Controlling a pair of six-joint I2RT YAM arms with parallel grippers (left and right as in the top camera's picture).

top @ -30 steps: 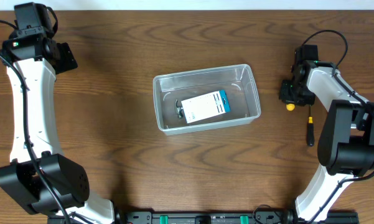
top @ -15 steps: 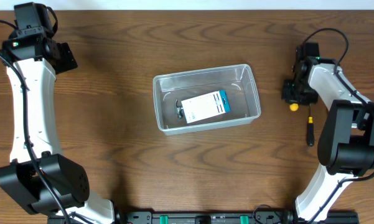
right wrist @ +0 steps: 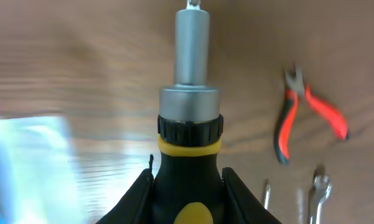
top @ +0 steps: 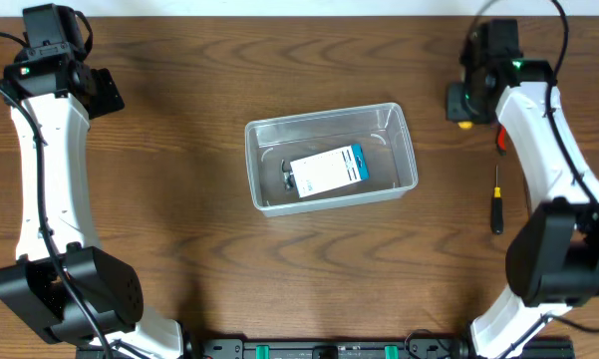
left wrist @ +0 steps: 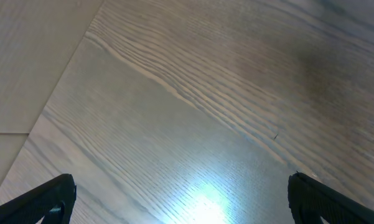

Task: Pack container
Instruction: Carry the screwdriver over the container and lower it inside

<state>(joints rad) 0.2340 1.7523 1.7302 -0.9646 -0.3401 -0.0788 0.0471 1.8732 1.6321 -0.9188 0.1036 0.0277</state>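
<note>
The clear plastic container (top: 404, 150) sits mid-table and holds a white and blue box (top: 327, 169) and a small dark tool (top: 288, 178). In the right wrist view the container is a blur at the left edge (right wrist: 25, 162). My right gripper (top: 465, 103) is right of the container's far corner. It is shut (right wrist: 187, 186) on a black and yellow driver handle (right wrist: 190, 140) with a silver shaft; its yellow end shows overhead (top: 465, 124). My left gripper (top: 98, 90) is open and empty at the far left, above bare wood (left wrist: 187, 205).
A black screwdriver (top: 495, 209) lies near the right edge. Red-handled pliers (right wrist: 308, 115) lie on the wood, with a steel wrench (right wrist: 320, 190) and another thin metal tool (right wrist: 266, 194) beside them. Overhead, a bit of red (top: 500, 140) shows by the right arm.
My right gripper has moved toward the far edge of the table, carrying the black and yellow driver with it. The left arm and the container have not moved.
</note>
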